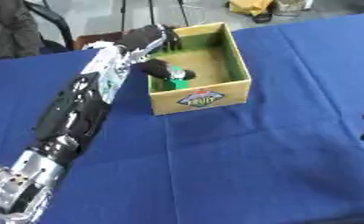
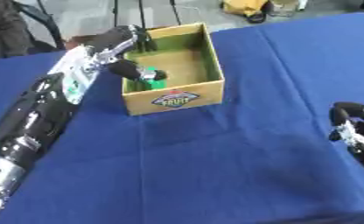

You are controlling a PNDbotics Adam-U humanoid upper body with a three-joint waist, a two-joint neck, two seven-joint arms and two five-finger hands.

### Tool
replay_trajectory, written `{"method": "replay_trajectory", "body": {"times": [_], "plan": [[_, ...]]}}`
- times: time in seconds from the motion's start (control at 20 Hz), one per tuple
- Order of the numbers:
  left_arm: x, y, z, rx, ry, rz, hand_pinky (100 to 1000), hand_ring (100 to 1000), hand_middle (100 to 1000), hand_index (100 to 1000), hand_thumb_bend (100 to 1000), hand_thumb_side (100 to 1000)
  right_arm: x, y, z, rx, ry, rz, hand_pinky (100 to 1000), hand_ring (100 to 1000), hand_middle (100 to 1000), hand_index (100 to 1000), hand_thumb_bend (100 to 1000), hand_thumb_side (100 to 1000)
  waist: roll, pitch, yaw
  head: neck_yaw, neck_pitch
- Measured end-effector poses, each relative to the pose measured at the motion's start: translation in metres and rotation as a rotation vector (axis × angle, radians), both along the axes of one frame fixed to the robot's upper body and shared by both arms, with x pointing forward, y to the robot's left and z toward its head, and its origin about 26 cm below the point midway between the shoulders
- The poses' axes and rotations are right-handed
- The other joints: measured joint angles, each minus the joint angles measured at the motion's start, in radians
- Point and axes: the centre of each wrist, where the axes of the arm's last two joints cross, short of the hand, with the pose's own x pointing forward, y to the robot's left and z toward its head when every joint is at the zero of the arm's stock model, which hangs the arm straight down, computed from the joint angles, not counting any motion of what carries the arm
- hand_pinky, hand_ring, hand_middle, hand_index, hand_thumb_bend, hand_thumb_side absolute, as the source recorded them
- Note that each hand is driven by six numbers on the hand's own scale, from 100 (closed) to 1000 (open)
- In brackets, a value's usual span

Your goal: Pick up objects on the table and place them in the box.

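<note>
The green object [image 1: 177,78] is inside the box [image 1: 208,97], at its near-left corner, and the left hand [image 1: 151,39] reaches over the left wall with its thumb by the object and its fingers apart from it. Its long axis I cannot tell, but the left hand is clearly the nearer one. The right hand [image 2: 352,120] rests well apart on the blue tablecloth [image 2: 215,166]; only the right eye view shows its curled, empty fingers.

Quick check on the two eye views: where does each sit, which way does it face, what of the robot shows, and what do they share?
Left eye view: head camera, looking down at the blue table; left arm reaches from lower left, left hand over the box; right hand barely at the right edge.
Right eye view: same head, set slightly right, same downward aim; right hand shows, curled.
Shared: box, a green object at the left hand's fingers, blue table.
</note>
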Motion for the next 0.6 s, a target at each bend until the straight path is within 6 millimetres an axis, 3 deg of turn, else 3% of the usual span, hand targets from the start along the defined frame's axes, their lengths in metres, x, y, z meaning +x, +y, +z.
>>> {"method": "replay_trajectory", "body": {"times": [0.2, 0.25, 0.4, 0.6], "plan": [[-0.014, 0.026, 0.003, -0.121, -0.088, 0.026, 586, 538, 522, 686, 551, 715, -0.002, -0.004, -0.003, 0.007, 0.005, -0.022, 482, 431, 573, 748, 383, 599, -0.013, -0.003, 0.041, -0.021, 0.000], [-0.019, 0.033, 0.000, -0.154, -0.104, 0.038, 583, 535, 519, 684, 588, 699, -0.003, -0.005, -0.004, 0.009, 0.006, -0.027, 482, 432, 573, 748, 378, 598, -0.015, -0.003, 0.055, -0.027, 0.001], [-0.033, 0.047, -0.010, -0.255, -0.140, 0.079, 583, 539, 520, 695, 552, 715, -0.003, -0.008, -0.003, 0.014, 0.003, -0.042, 482, 432, 573, 748, 368, 608, -0.024, 0.000, 0.088, -0.045, 0.000], [-0.053, 0.052, -0.029, -0.390, -0.162, 0.126, 580, 543, 522, 706, 508, 797, -0.003, -0.009, -0.002, 0.019, -0.003, -0.056, 482, 431, 573, 748, 370, 607, -0.031, 0.011, 0.116, -0.061, 0.000]]}}
